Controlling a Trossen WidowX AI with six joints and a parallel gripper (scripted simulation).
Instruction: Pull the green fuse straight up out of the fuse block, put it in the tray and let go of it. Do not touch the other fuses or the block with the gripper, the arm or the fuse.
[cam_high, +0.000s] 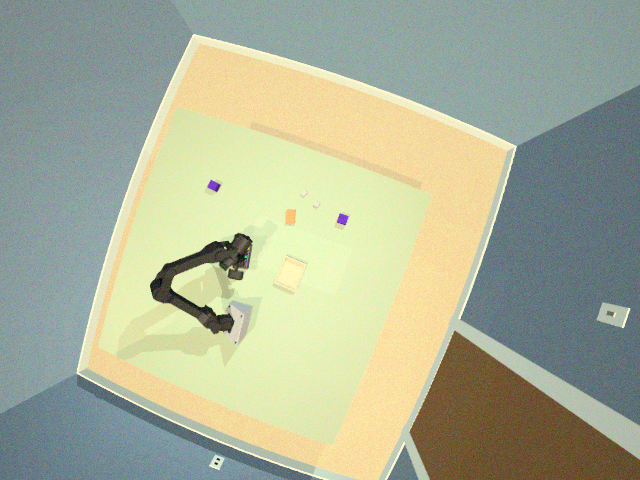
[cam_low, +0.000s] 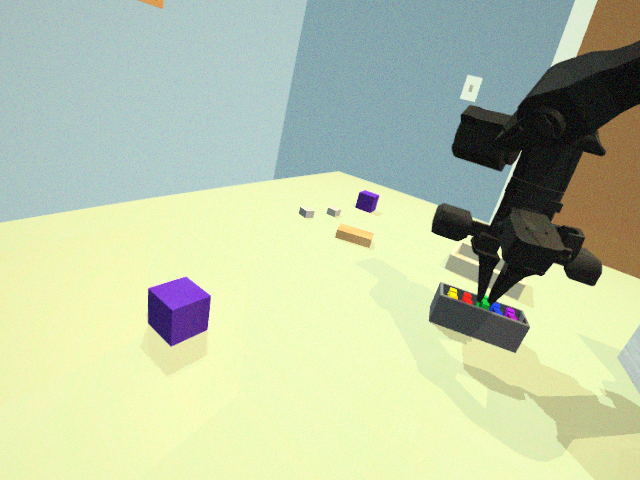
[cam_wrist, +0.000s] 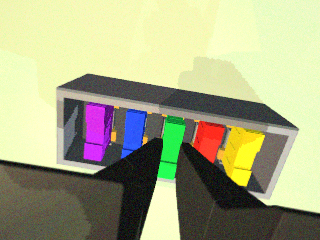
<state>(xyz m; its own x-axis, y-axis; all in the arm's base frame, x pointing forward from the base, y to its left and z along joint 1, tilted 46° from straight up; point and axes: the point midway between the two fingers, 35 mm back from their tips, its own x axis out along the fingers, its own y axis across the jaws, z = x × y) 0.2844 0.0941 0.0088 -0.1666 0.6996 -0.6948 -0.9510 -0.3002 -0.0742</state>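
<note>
The dark grey fuse block stands on the table with several fuses in a row. The green fuse sits in the middle slot, between the blue fuse and the red fuse. The purple fuse and yellow fuse are at the ends. My gripper points down and is shut on the green fuse, which still sits in the block. The pale tray is empty, to the right of the block in the top view.
A purple cube, another purple cube, an orange block and two small white blocks lie on the table. The arm's pale base stands below the block in the top view.
</note>
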